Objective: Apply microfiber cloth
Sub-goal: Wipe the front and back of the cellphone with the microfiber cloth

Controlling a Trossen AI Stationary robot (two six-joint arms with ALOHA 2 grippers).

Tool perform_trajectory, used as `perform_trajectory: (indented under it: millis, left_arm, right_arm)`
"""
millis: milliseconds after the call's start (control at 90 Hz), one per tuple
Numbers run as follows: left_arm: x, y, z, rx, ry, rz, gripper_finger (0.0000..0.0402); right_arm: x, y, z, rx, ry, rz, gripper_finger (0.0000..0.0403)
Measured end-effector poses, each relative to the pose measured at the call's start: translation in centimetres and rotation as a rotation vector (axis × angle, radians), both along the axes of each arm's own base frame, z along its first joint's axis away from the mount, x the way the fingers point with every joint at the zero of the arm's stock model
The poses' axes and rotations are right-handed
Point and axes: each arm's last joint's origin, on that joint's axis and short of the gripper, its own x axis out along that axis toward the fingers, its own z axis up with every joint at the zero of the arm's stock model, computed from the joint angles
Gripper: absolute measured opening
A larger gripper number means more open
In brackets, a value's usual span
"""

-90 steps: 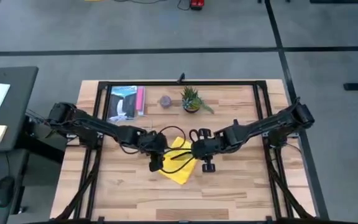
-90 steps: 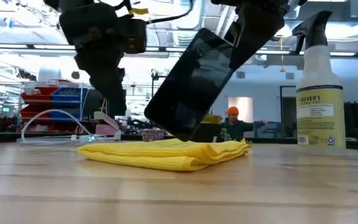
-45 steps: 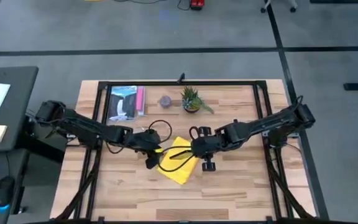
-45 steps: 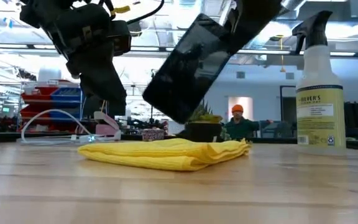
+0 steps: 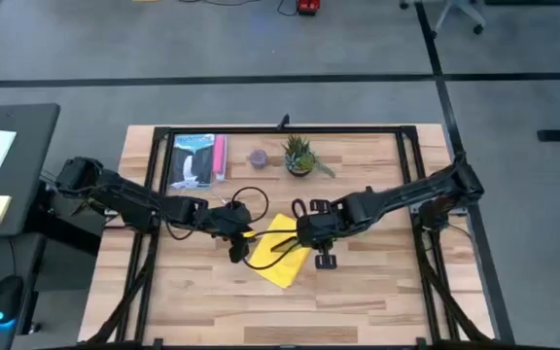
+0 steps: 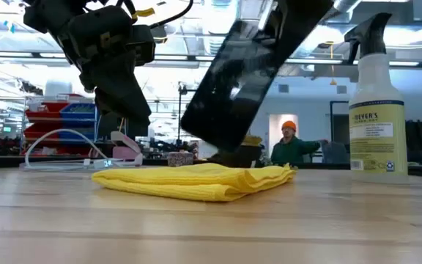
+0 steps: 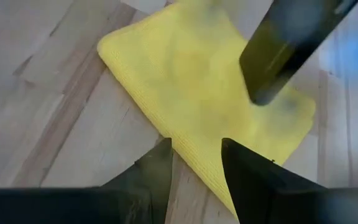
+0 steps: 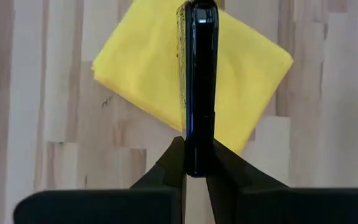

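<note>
— What do you see on the light wooden table (image 5: 358, 292)?

— The bright yellow folded microfiber cloth (image 5: 278, 251) lies flat near the middle. Above it, not touching, hangs a black flat smartphone (image 6: 247, 77), tilted.

— Who holds the phone?

— The right gripper (image 8: 196, 163); its two fingers are pressed on the phone's front and back. The left gripper (image 7: 194, 163) hovers just beside the cloth's edge, fingers apart, holding nothing.

— Something more?

— A pale yellow spray bottle (image 6: 376, 103) stands near, and a small green potted plant (image 5: 299, 156) at the far side.

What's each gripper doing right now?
Left gripper: open, empty, over the yellow cloth's edge.
Right gripper: shut on the phone, above the cloth.
</note>
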Motion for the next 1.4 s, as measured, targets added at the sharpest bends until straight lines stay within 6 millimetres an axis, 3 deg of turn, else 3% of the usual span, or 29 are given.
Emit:
perform_trajectory:
  millis: [644,978,1211,1400]
  left_arm:
    - [0.1,0.0,0.2,-0.010,-0.023,0.008,0.0118]
    - [0.3,-0.1,0.4,-0.006,-0.054,0.000,0.0118]
    - [0.3,-0.1,0.4,-0.003,-0.055,-0.002,0.0118]
    - [0.3,-0.1,0.4,-0.002,-0.054,-0.003,0.0118]
  right_arm:
    - [0.4,-2.0,-0.1,0.105,0.031,-0.047,0.0022]
    - [3.4,-2.6,-2.3,0.075,0.203,-0.016,0.0022]
    - [5.5,-2.5,-1.8,0.052,0.232,0.041,0.0022]
    - [5.9,-3.0,-0.4,0.051,0.194,0.026,0.0022]
